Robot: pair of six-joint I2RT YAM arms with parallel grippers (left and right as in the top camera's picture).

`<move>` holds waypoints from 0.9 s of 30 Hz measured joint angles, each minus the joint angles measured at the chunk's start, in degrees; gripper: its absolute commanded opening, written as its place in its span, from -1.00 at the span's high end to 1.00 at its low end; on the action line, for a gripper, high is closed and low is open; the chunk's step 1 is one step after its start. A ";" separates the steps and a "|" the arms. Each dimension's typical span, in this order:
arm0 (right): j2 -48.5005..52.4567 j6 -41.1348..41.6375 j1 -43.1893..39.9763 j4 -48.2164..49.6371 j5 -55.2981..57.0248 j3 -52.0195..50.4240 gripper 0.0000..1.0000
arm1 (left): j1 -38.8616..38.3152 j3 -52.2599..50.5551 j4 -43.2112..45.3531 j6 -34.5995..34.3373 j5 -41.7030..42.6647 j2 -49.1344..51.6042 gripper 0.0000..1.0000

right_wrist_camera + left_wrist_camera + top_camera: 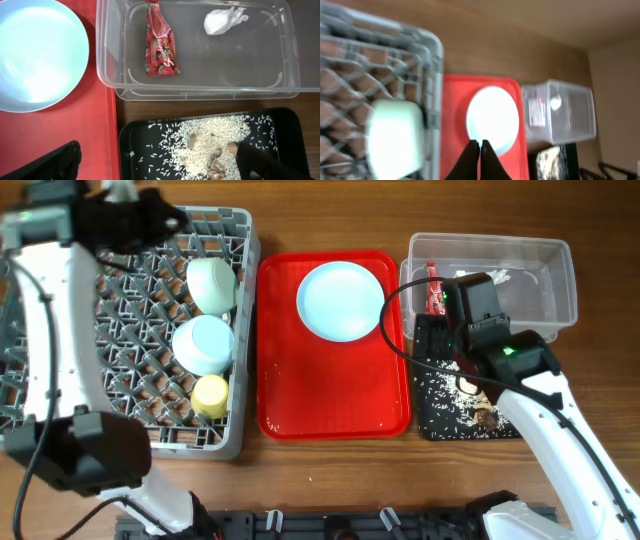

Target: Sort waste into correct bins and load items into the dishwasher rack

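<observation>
The grey dishwasher rack [243, 300] at the left holds a pale bowl [211, 283], a pale blue bowl [203, 343] and a yellow cup [210, 395]. The pale blue plate [340, 300] lies on the red serving tray and also shows in the right wrist view [35, 55]. The clear tub [200, 92] holds the red wrapper [160, 47] and the white tissue [222, 21]. The black tray [150, 150] holds rice and food scraps [210, 145]. My left gripper [480, 145] is shut and empty, high over the rack's far end. My right gripper [160, 167] is open and empty above the black tray. I cannot make out the spoon and fork.
The flat red serving tray [330, 390] lies between the rack and the bins. The clear tub [555, 280] stands behind the black tray [435, 420] at the right. Bare wooden table runs along the front edge.
</observation>
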 measured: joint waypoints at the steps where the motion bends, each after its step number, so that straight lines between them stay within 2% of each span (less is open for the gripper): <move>1: 0.00 0.00 0.00 0.00 0.00 0.00 -0.98 | -1.97 -1.03 0.04 0.00 -0.15 0.83 0.92; 6: 0.00 0.00 0.00 0.00 0.00 0.00 -1.00 | -6.36 -5.62 0.87 0.02 -2.21 6.86 0.92; 10: 0.00 0.00 0.00 0.00 0.00 0.00 -0.99 | -6.93 -7.56 0.81 0.00 -4.74 11.02 0.92; 16: 0.00 0.00 0.00 0.00 0.02 0.00 -0.99 | -6.88 -8.09 -1.33 0.02 -13.46 11.06 0.92; 25: 0.00 0.00 0.00 0.00 0.00 0.00 -1.00 | -6.25 -8.09 -1.29 0.00 -16.92 10.91 0.92; 27: 0.00 0.00 0.00 0.00 0.00 0.00 -1.00 | -5.68 -7.74 -1.29 -0.04 -17.20 10.19 0.71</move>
